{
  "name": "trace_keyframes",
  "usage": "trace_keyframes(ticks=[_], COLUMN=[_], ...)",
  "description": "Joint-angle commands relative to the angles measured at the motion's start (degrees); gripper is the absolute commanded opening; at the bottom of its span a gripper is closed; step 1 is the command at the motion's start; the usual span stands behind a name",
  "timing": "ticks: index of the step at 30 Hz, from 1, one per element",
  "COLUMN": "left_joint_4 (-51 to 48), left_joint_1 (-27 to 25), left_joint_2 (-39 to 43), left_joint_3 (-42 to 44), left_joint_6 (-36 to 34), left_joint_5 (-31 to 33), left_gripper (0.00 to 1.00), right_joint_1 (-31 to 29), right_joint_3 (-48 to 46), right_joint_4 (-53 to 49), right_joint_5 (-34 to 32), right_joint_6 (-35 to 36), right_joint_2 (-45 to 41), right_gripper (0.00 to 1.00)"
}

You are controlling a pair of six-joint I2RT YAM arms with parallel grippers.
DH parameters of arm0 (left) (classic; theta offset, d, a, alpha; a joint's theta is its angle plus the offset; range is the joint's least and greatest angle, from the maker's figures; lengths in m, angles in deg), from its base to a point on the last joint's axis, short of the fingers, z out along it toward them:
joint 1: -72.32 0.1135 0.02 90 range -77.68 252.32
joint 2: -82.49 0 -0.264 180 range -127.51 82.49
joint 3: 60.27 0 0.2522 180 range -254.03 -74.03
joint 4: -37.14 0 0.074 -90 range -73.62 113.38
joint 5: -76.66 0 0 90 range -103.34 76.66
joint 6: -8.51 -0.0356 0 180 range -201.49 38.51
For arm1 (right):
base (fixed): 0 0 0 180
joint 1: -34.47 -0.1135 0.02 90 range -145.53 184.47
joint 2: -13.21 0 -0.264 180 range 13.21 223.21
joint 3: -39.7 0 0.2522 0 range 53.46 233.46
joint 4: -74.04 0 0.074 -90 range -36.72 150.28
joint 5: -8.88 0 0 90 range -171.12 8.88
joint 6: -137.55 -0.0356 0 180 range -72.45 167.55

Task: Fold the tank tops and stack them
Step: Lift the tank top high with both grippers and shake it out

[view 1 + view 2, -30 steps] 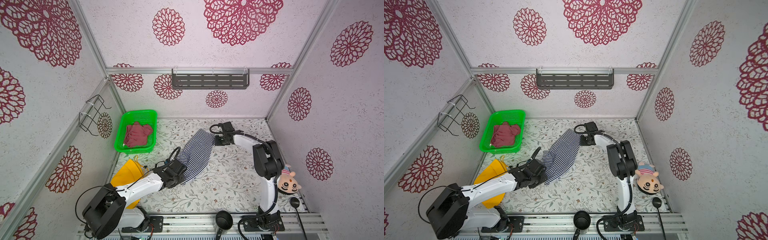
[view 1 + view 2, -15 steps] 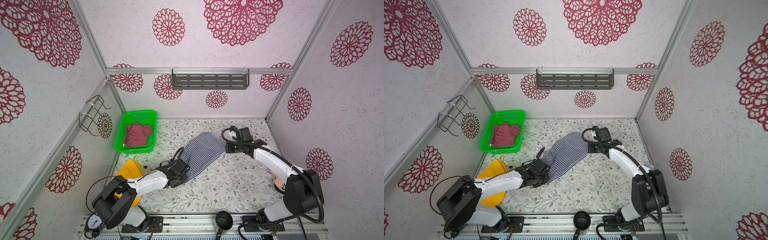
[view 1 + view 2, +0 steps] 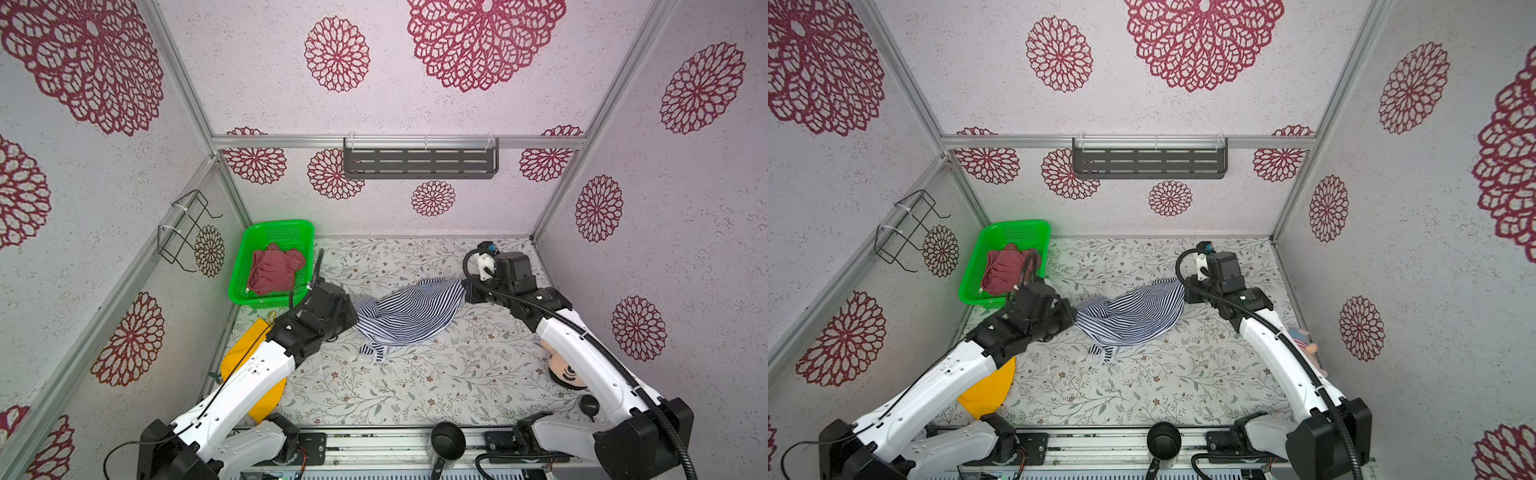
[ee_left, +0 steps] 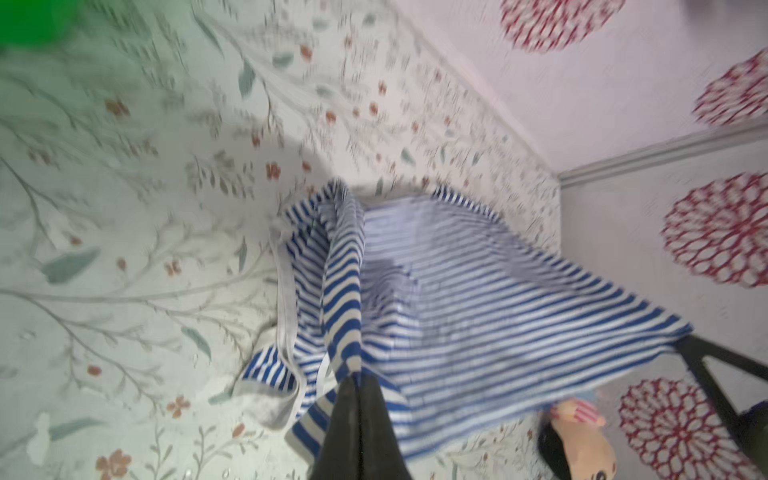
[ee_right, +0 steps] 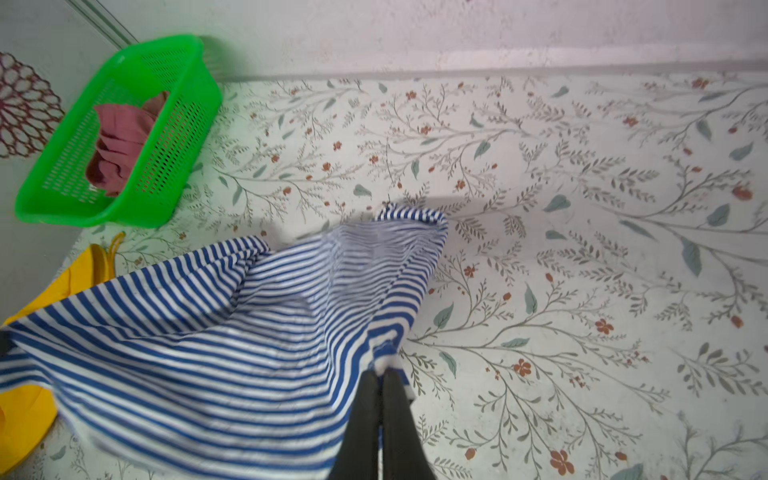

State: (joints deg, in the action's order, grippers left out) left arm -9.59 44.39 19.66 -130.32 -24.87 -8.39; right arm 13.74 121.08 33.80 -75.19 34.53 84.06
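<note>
My left tool (image 4: 355, 380) and right tool (image 5: 381, 374) are both clamped tight on the striped tank top (image 3: 411, 311), strung between them over the middle of the tabletop (image 3: 457, 386). Red tank top (image 3: 274, 272) sits in the far-left basket (image 3: 282, 233). If I pull too hard, a thin pinch could slip.

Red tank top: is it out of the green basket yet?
No, the red tank top lies crumpled inside the green basket in the table's far left corner.

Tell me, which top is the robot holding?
The striped top, stretched between the left gripper and right gripper, both shut on it. The red top lies crumpled in the basket, untouched.
</note>
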Motion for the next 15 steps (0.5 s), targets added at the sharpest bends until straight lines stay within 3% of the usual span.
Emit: trace_keyframes(ticks=[1, 7, 15], left_joint_4=[-4.1, -12.5, -19.5], left_joint_1=[6.5, 12.0, 12.9], left_joint_2=[-0.9, -8.5, -12.4], left_joint_3=[-8.4, -30.9, -54.3], left_joint_6=[-9.8, -23.0, -31.0], left_joint_5=[-4.0, -3.5, -2.7], left_gripper=[0.00, 0.00, 0.00], right_joint_1=[0.2, 0.3, 0.3], right_joint_3=[7.1, 17.9, 21.9], right_joint_4=[1.0, 0.8, 3.6], right_joint_5=[-3.1, -3.4, 0.8], right_joint_6=[3.3, 7.3, 8.3], right_joint_2=[1.2, 3.3, -3.2], right_gripper=[0.00, 0.00, 0.00])
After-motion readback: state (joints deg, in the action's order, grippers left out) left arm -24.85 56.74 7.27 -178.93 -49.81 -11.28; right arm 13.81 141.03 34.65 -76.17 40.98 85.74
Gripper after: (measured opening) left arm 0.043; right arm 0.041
